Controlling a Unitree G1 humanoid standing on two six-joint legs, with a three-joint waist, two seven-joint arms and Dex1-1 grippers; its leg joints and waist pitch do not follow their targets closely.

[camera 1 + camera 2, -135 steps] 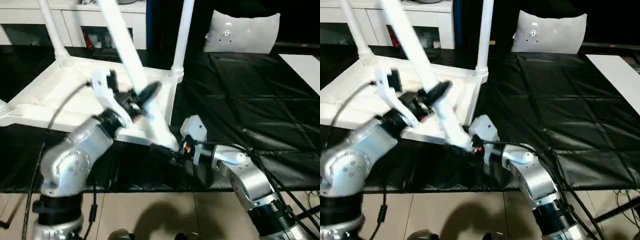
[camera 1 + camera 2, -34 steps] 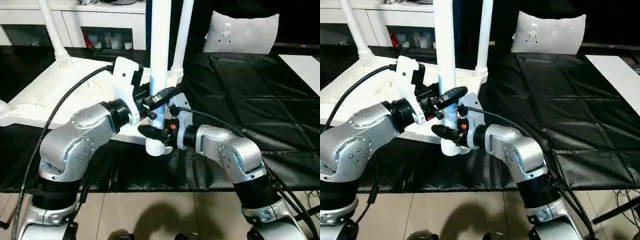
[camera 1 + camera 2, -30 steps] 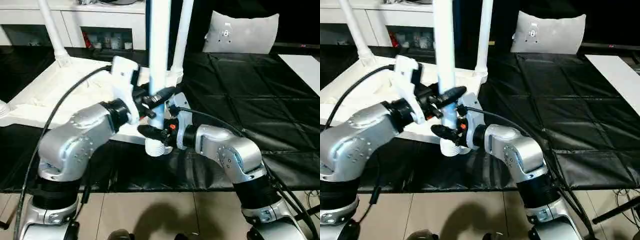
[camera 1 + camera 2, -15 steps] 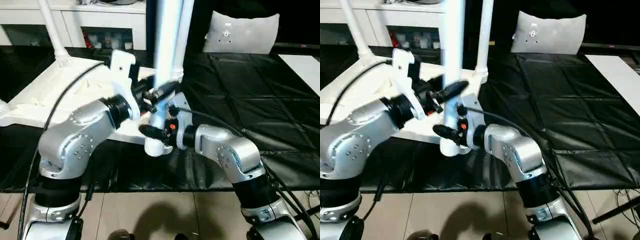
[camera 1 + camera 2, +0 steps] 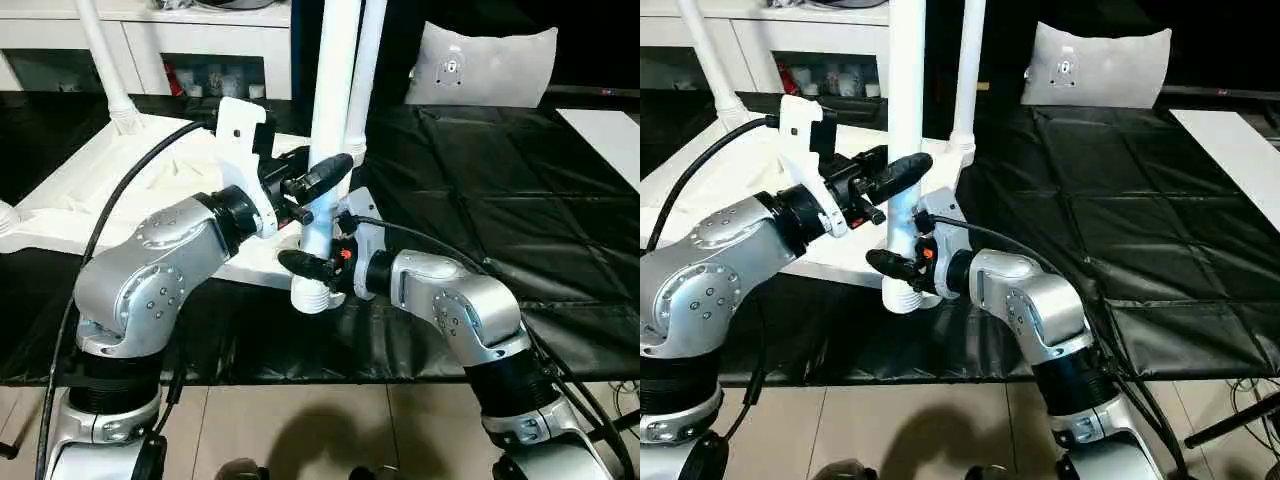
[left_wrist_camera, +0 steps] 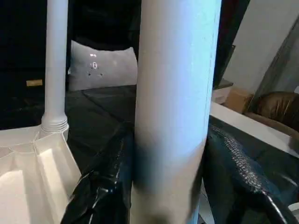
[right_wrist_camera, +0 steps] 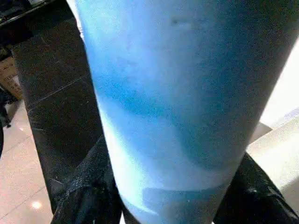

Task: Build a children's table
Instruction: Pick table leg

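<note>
Swung upright, leg [image 5: 330,110] sits at the near corner socket; left pincer [image 5: 318,180] and right pincer [image 5: 312,266] clench it. Tilt could jam it.

We see the table top [image 5: 120,190] lying upside down on the mat [image 5: 480,200], left of centre. A leg [image 5: 325,150] stands at its near right corner, with our left gripper [image 5: 318,182] above our right gripper [image 5: 312,268] on it. Behind it another leg [image 5: 362,70] stands at the far right corner, a third [image 5: 105,65] at the far left. The cabinet [image 5: 200,50] is behind, the cushion [image 5: 485,65] far right.
</note>
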